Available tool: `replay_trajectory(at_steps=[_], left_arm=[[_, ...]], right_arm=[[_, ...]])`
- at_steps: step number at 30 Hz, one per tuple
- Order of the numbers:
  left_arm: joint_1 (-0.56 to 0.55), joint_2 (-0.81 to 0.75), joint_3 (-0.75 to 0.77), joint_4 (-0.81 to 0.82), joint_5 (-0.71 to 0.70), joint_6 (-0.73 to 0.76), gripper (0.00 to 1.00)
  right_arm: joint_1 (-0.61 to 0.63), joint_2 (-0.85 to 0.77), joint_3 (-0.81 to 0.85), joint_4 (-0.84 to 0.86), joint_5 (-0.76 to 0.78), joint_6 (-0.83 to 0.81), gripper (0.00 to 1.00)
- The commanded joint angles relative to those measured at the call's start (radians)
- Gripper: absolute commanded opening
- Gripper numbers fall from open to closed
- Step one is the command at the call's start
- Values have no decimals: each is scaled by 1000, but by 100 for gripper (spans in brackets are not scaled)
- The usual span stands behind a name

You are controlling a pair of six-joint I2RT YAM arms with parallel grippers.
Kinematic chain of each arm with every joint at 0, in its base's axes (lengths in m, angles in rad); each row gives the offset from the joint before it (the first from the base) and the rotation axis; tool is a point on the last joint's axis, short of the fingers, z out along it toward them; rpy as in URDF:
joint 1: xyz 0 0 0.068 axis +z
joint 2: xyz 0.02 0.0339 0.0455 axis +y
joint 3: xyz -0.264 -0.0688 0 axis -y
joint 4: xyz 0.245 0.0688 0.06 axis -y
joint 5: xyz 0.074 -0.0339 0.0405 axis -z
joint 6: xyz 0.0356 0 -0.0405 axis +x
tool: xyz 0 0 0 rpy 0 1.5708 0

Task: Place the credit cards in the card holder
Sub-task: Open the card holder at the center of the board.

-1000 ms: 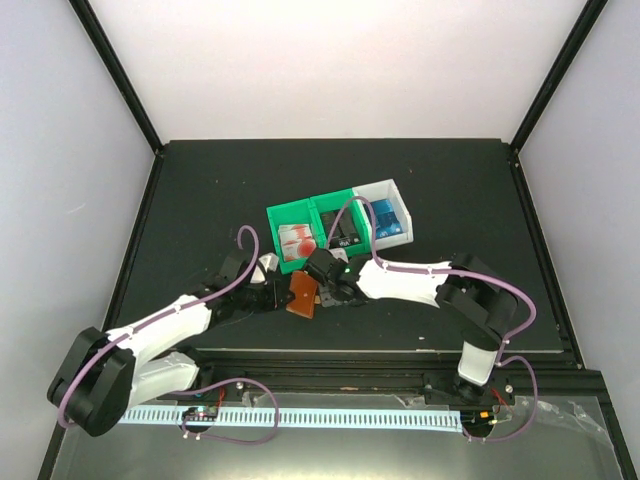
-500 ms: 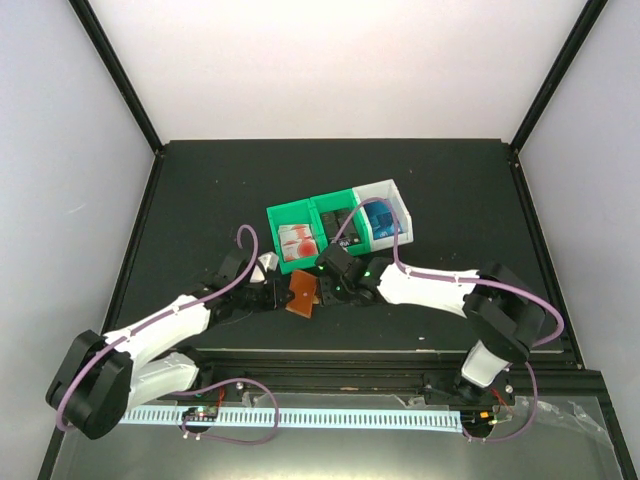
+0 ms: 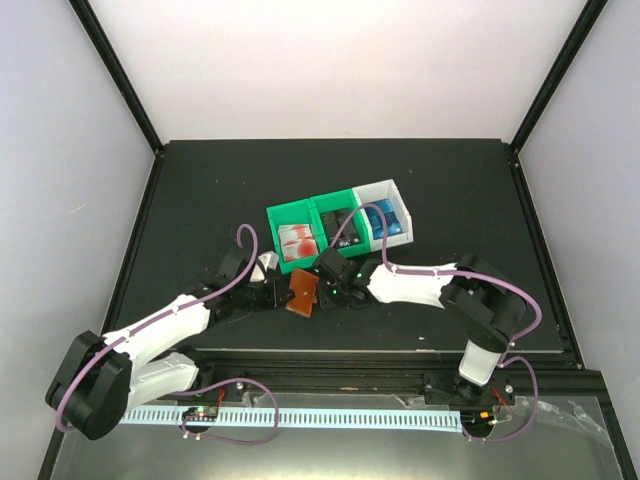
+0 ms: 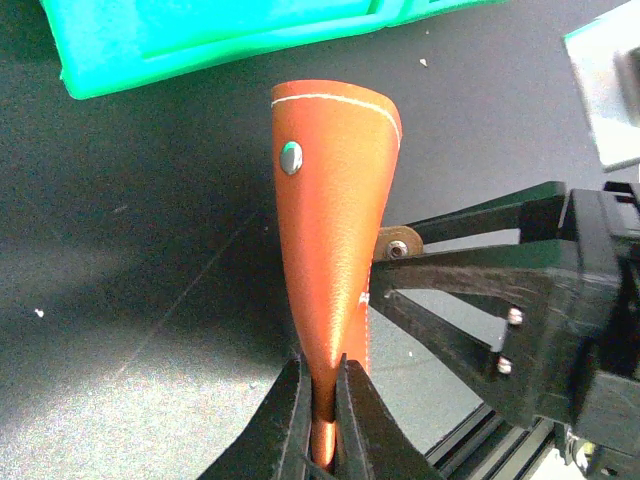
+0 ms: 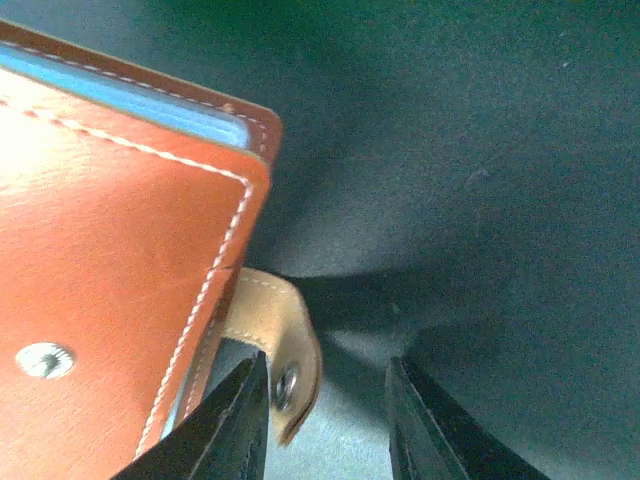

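The card holder [image 4: 335, 220] is smooth reddish-brown leather with a soft sheen, edged in white thread stitching and set with a shiny metal snap stud [image 4: 291, 156]; its snap tab [image 5: 270, 330] shows a paler, matt tan underside. The table [image 4: 120, 280] is matt black, flecked with pale dust. The green bin [image 4: 200, 40] at its far side is glossy plastic, and the fingers [image 5: 225, 430] of the right gripper [image 5: 328, 380] are dull black plastic.

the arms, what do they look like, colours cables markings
The left arm and right arm match: white shells on the long links, black joints and bases, slim black jaws with small silver screws. A purple cable loops loosely along each. A green light glows near the right wrist.
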Motion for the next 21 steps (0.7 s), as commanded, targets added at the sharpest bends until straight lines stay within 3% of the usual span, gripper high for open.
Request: replay_trajectory(at_steps=[1, 9, 13, 15, 18, 21], left_arm=[[-2, 6, 30, 8, -13, 7, 2], [-1, 23, 28, 12, -13, 7, 2], [-1, 24, 28, 12, -20, 6, 1], [-1, 26, 26, 11, -23, 5, 2], [-1, 30, 25, 8, -30, 3, 9], [-2, 37, 25, 4, -38, 5, 32]], right_arm=[[-4, 43, 43, 2, 25, 7, 34], [-5, 80, 74, 48, 11, -8, 23], [-6, 90, 74, 51, 13, -2, 15], [-7, 86, 71, 38, 26, 6, 6], [-7, 54, 63, 19, 57, 2, 1], [-9, 9, 61, -22, 86, -15, 1]])
